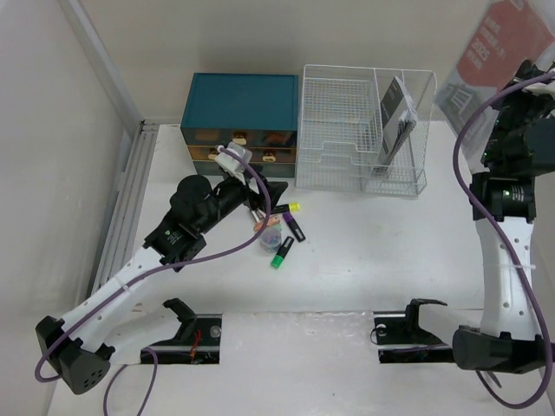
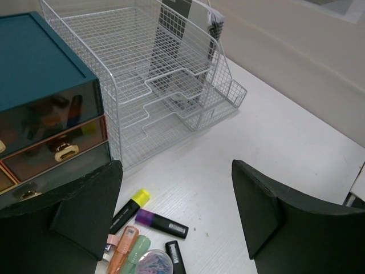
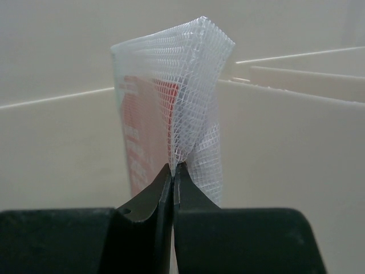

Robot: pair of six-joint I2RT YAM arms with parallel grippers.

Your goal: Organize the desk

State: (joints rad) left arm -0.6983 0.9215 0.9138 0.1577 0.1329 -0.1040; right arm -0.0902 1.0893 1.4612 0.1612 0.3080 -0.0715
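Note:
The white desk (image 1: 373, 251) carries a small pile of highlighters (image 1: 282, 234) near its middle. My left gripper (image 1: 264, 198) is open and empty high above the desk. In the left wrist view it (image 2: 177, 197) frames a yellow-capped highlighter (image 2: 130, 210), a purple-capped one (image 2: 161, 223), an orange one (image 2: 122, 251) and a clear case of paper clips (image 2: 153, 264). My right gripper (image 1: 523, 76) is raised at the far right, shut on a clear mesh pouch (image 1: 492, 52) holding red paper. The pouch (image 3: 171, 85) stands up from the closed jaws (image 3: 173, 171).
A teal drawer box (image 1: 241, 121) stands at the back of the desk, with a white wire-mesh file rack (image 1: 347, 130) to its right holding a dark booklet (image 1: 395, 121). A wall and a metal rail (image 1: 126, 208) run along the left edge.

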